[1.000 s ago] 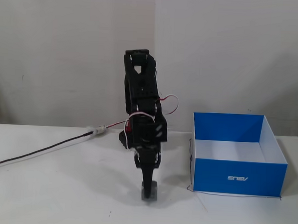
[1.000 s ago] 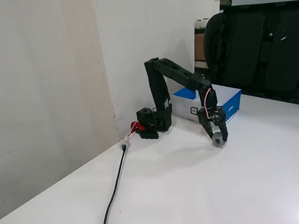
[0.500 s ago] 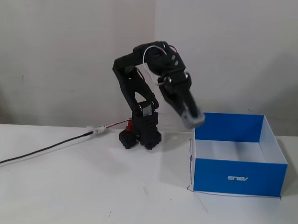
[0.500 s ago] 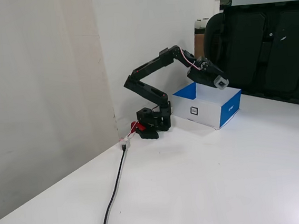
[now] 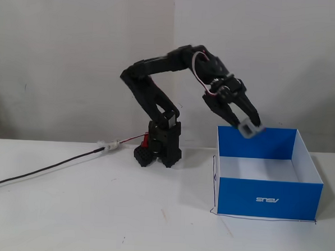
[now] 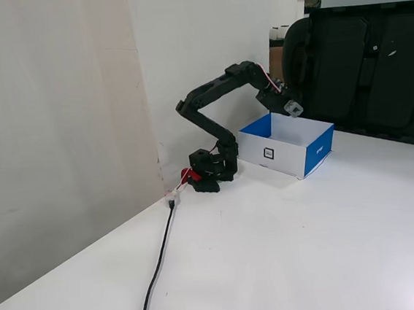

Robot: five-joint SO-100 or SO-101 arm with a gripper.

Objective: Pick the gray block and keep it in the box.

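Note:
My gripper (image 5: 247, 125) is shut on the gray block (image 5: 250, 128), a small gray cube held at the fingertips. It hangs in the air above the back left part of the box (image 5: 270, 198), which is blue outside and white inside and stands open on the table. In a fixed view from the side, the gripper (image 6: 289, 107) holds the gray block (image 6: 293, 108) over the box (image 6: 316, 150) near its far wall. The box's inside floor is partly hidden by its walls.
The arm's base (image 5: 157, 153) stands on the white table left of the box. A black cable (image 5: 41, 171) runs from the base to the left edge. A dark chair (image 6: 374, 65) stands behind the box. A wall is close behind the arm.

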